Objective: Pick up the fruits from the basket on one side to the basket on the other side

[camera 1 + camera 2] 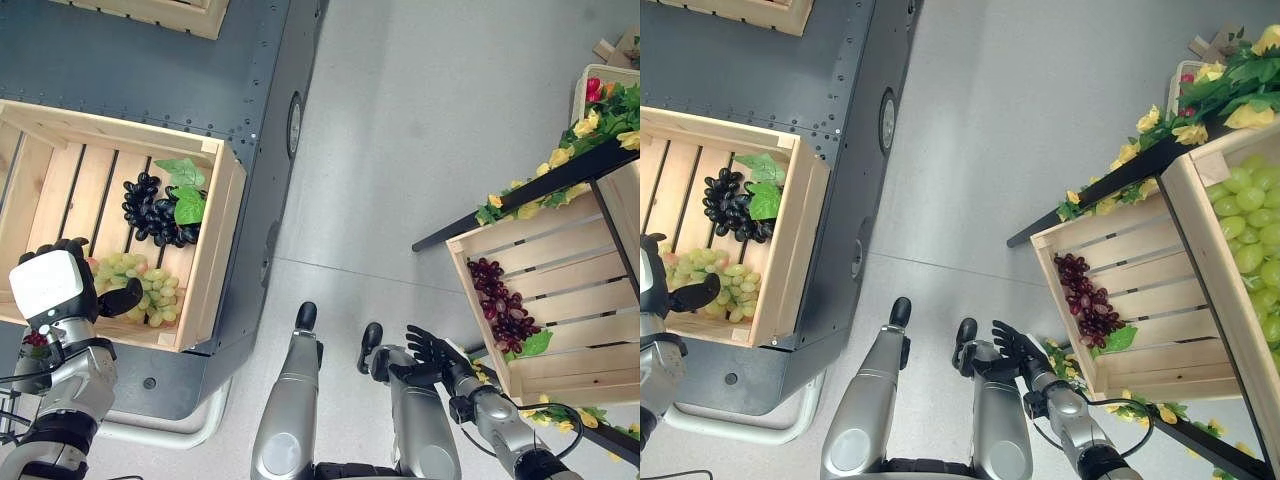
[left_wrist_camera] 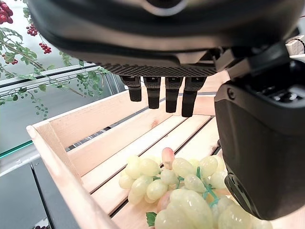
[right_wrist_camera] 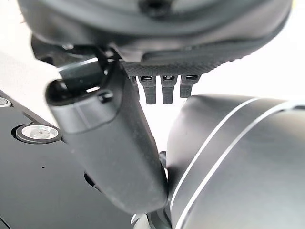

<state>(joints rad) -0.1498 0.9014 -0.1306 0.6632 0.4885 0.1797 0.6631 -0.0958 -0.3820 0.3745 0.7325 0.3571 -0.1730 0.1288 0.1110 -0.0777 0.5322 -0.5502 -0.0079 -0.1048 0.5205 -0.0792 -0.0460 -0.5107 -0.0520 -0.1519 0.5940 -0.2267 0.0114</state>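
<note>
On the left a wooden crate (image 1: 215, 250) holds a bunch of black grapes (image 1: 150, 210) with green leaves and a bunch of green grapes (image 1: 152, 288). My left hand (image 1: 58, 285) hovers open just above the green grapes (image 2: 186, 186), its fingers (image 2: 164, 98) straight over the slats and its thumb (image 1: 122, 298) beside the bunch, holding nothing. On the right a second wooden crate (image 1: 478, 295) holds a bunch of red grapes (image 1: 505, 305) with a leaf. My right hand (image 1: 432, 350) hangs open and empty, low and to the left of that crate.
The left crate rests on a dark metal platform (image 1: 200, 90), with another crate (image 1: 150, 12) at its far end. A garland of yellow flowers and leaves (image 1: 590, 130) runs along a black bar over the right crate. A higher crate holds green grapes (image 1: 1245, 220).
</note>
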